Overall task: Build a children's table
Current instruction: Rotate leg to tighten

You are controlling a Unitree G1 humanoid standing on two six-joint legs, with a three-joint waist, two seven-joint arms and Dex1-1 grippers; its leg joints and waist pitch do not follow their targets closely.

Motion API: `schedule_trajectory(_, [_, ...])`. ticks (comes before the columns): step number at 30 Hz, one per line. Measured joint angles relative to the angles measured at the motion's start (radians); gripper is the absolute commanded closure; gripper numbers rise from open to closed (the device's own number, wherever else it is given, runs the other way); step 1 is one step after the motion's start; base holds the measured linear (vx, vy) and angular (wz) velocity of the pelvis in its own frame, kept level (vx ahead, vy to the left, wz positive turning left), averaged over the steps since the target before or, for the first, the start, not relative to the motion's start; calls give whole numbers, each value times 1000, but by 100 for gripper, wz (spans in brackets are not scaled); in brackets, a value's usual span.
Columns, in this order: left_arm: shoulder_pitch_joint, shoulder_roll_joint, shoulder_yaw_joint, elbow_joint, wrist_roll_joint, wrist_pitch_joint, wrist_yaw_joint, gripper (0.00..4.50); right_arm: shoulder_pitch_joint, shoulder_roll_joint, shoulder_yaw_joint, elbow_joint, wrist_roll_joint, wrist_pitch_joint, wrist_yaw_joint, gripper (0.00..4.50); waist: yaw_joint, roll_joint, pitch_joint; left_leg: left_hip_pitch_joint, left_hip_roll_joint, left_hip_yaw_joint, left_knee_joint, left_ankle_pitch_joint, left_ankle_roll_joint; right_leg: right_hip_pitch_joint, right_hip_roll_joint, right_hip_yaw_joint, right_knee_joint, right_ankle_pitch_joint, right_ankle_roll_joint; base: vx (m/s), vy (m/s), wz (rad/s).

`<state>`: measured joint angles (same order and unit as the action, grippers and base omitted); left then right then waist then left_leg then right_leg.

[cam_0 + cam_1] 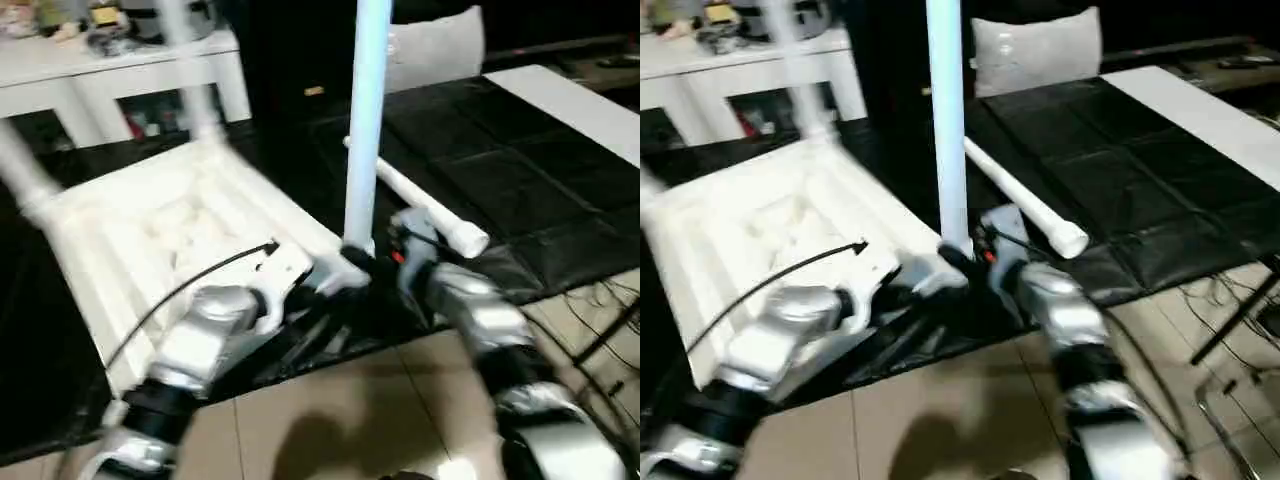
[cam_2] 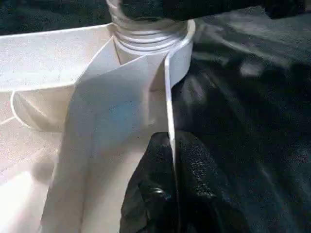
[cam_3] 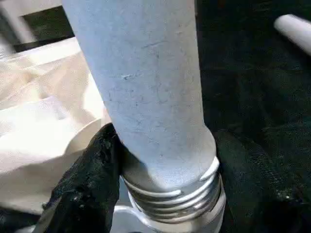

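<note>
In the left eye view, the tabletop (image 1: 170, 240) is lying underside up on the black mat (image 1: 520, 170), its long axis running from about 11 o'clock down to 5 o'clock. 1 leg (image 1: 366, 120) is standing upright at the tabletop's near corner, pointing to 12 o'clock. The right gripper (image 1: 385, 262) is wrapping its fingers around the base of this leg. The left gripper (image 1: 318, 272) is pinching the tabletop's rim at 8 o'clock from that base. A loose leg (image 1: 420, 205) is lying on the mat, its axis running from 10 o'clock to 4 o'clock. 2 more legs are rising blurred at the tabletop's far corners.

In the left wrist view, the black fingers (image 2: 160, 194) are closing on the thin white rim, with the corner socket (image 2: 160, 43) straight ahead.

In the right wrist view, the fingers (image 3: 87, 184) are flanking the upright leg just above its threaded end (image 3: 170, 194).
</note>
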<state>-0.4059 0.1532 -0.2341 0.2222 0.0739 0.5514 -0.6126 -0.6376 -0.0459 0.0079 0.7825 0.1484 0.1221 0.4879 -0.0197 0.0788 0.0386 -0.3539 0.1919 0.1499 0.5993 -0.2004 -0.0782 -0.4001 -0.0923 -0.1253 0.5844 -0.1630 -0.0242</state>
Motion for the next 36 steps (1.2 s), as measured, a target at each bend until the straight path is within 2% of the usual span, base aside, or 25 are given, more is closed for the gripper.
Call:
schedule_trajectory(1, [-3, -3, 0, 0, 0, 3, 10, 450, -6, 6, -2, 15, -2, -18, -14, 189, -1, 0, 0, -1, 0, 0, 0, 0, 0, 0, 0, 0, -1, 0, 0, 0, 0, 0])
schedule_trajectory(3, [-10, -4, 0, 0, 2, 3, 12, 450, -12, 12, -14, 35, 1, -46, -17, 122, -1, 0, 0, -5, 0, 0, -1, -1, 2, -2, 0, 0, -2, 1, 0, 0, 0, 0])
schedule_trajectory(4, [-14, -2, -5, 0, 3, 1, 11, 450, -11, 12, -26, 43, 12, -60, -7, 122, 1, -1, 0, -8, 0, -1, -1, -2, 2, -4, 0, 0, -3, 3, -1, 0, 0, 0])
schedule_trajectory(6, [-17, 4, -22, 0, 2, -19, -2, 450, -4, 4, -40, 46, 20, -69, 12, 119, 14, 0, 0, -11, -1, -2, -1, 0, 6, -6, 0, 0, -2, 5, -1, 0, 0, 0])
schedule_trajectory(8, [-18, 20, -35, 1, -1, -46, -30, 450, 20, -24, -43, 39, 21, -88, 46, 88, 32, 0, 0, -14, -1, -2, -1, 1, 9, -7, 1, -1, -2, 9, -6, 0, 0, 0])
schedule_trajectory(10, [-22, 48, -47, 11, -7, -83, -76, 450, 57, -62, -40, 7, 35, -111, 124, 76, 56, 1, 0, -14, 0, -1, -3, 0, 10, -8, 1, -1, -2, 8, -5, 0, 0, 0])
schedule_trajectory(16, [-35, 118, -73, 50, -12, -178, -181, 450, 124, -161, -29, -63, 54, -136, 308, 21, 80, 3, 0, -14, -1, -1, 0, 0, 10, -8, 1, 0, -2, 10, -5, 0, 0, 0])
schedule_trajectory(18, [-37, 148, -84, 66, -16, -224, -227, 450, 136, -212, -21, -104, 61, -137, 389, 4, 81, 5, 0, -14, -1, 0, 0, 0, 10, -8, 1, 1, -2, 11, -5, 0, 0, 0])
schedule_trajectory(22, [-40, 211, -96, 104, -28, -308, -337, 450, 140, -323, 2, -186, 81, -127, 560, 4, 82, 6, 0, -12, 0, 0, 0, -1, 7, -5, 1, 1, -2, 11, -4, 0, 0, 0])
schedule_trajectory(24, [-46, 242, -113, 119, -31, -365, -395, 450, 140, -360, 46, -214, 77, -107, 641, 4, 83, 6, 0, -11, 0, 0, 1, -1, 7, -4, 1, 1, -2, 8, 1, 0, 0, 0])
schedule_trajectory(28, [-66, 271, -148, 148, -38, -449, -501, 450, 140, -380, 118, -219, 47, -103, 747, 4, 99, 6, 0, -13, 0, 1, 2, -1, 7, -4, 0, 1, -2, 11, -4, 0, 0, 0])
schedule_trajectory(32, [-79, 282, -173, 159, -41, -502, -576, 450, 124, -390, 161, -212, 21, -104, 811, 4, 114, 4, 0, -13, 0, 1, 2, 0, 10, -4, -1, 2, -2, 11, -4, 0, 0, 0])
schedule_trajectory(33, [-85, 284, -177, 167, -41, -514, -588, 450, 120, -390, 167, -211, 18, -103, 824, 29, 114, 4, 0, -13, 0, 2, 2, 0, 10, -4, 0, 2, -2, 11, -4, 0, 0, 0])
schedule_trajectory(36, [-105, 290, -188, 196, -39, -543, -611, 450, 102, -394, 194, -204, 16, -88, 857, 41, 113, 3, 0, -13, 0, 2, 2, 0, 10, -4, 0, 2, -2, 11, -4, 0, 0, 0])
